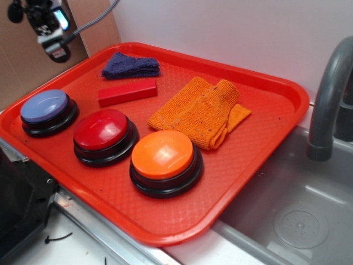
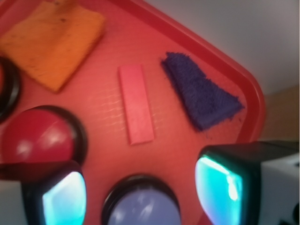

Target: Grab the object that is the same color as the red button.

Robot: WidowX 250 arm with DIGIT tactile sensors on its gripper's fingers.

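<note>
While the end effector (image 2: 140, 192) hangs spread and empty above the tray's far-left corner, the small red rectangular block (image 1: 127, 92) lies flat on the large red plastic tray (image 1: 265, 143), between the glossy dark red dome button (image 1: 105, 135) and the folded dark blue cloth (image 1: 131, 65).

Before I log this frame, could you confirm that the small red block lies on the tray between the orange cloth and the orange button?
Not quite. The red block does lie on the tray, but it sits between the orange cloth and the dark blue cloth, not the orange button, which stands at the tray's near edge. The exterior view shows this, and the wrist view agrees.
</note>
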